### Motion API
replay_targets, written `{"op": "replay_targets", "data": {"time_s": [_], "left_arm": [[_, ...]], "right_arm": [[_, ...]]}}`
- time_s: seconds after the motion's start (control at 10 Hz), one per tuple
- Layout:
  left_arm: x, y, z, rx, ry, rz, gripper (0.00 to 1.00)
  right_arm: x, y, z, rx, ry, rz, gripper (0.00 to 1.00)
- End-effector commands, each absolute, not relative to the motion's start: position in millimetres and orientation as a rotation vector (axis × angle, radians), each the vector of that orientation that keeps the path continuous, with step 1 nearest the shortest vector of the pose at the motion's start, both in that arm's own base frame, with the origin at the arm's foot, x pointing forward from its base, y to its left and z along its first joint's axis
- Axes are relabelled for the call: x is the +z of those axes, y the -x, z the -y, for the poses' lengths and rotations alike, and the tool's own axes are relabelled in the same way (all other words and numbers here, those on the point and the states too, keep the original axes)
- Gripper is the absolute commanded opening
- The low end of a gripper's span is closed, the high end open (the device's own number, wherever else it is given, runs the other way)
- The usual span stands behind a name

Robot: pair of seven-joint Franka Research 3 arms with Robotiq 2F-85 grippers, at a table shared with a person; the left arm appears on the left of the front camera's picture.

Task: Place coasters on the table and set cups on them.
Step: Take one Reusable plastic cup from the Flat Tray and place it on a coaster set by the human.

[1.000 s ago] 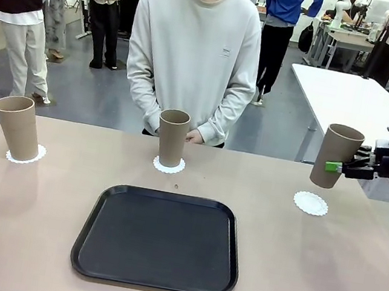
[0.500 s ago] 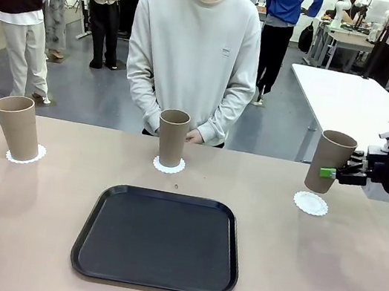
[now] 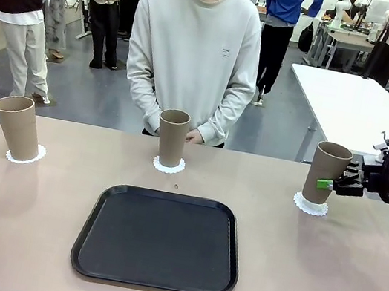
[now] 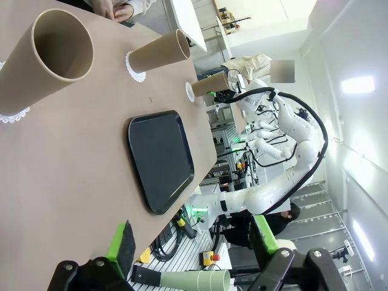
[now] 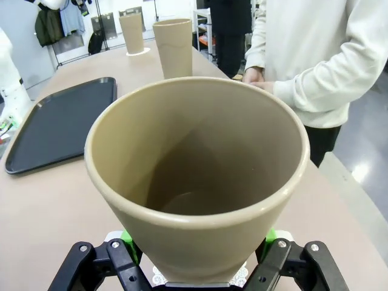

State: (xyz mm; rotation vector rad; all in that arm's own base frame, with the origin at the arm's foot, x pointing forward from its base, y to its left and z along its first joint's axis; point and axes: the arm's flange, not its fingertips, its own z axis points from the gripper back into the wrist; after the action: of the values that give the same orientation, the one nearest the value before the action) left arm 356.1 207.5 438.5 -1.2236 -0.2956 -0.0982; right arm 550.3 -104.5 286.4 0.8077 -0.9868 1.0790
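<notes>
Three tan cups are along the far side of the beige table (image 3: 352,279). The left cup (image 3: 17,127) rests on a lacy white coaster (image 3: 25,154), and the middle cup (image 3: 172,138) rests on another coaster (image 3: 168,165) in front of the person. My right gripper (image 3: 338,187) is shut on the right cup (image 3: 325,172), gripping its side; the cup leans slightly, with its base just above the third coaster (image 3: 310,205). In the right wrist view that cup (image 5: 200,176) sits between the green pads, lace (image 5: 159,277) showing beneath. My left gripper (image 4: 194,242) is open, near the left cup (image 4: 51,60).
A black tray (image 3: 159,239) lies bare in the middle of the near half of the table. The person stands at the far edge with hands (image 3: 194,136) together behind the middle cup. A white table (image 3: 353,98) stands behind at the right.
My right gripper has carried the right cup down and a little left, from hanging above the table to hanging just above the right coaster. The other cups have not moved.
</notes>
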Motion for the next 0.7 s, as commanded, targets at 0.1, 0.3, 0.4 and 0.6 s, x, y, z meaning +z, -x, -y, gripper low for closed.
{"op": "replay_targets", "data": {"time_s": [0.1,0.3,0.4,0.6], "left_arm": [[438.9,-355.7,-207.4,-0.099,1.228,0.309,1.0],[438.9,-355.7,-207.4,-0.099,1.228,0.309,1.0],[438.9,-355.7,-207.4,-0.099,1.228,0.309,1.0],[438.9,-355.7,-207.4,-0.099,1.228,0.309,1.0]], "right_arm": [[278.1,-551.0,106.5,1.099,-0.801,0.989,0.84],[274.7,-549.4,105.4,1.102,-0.809,0.981,0.84],[274.2,-549.2,105.8,1.104,-0.809,0.98,0.84],[271.4,-549.6,106.5,1.106,-0.817,0.975,0.84]]}}
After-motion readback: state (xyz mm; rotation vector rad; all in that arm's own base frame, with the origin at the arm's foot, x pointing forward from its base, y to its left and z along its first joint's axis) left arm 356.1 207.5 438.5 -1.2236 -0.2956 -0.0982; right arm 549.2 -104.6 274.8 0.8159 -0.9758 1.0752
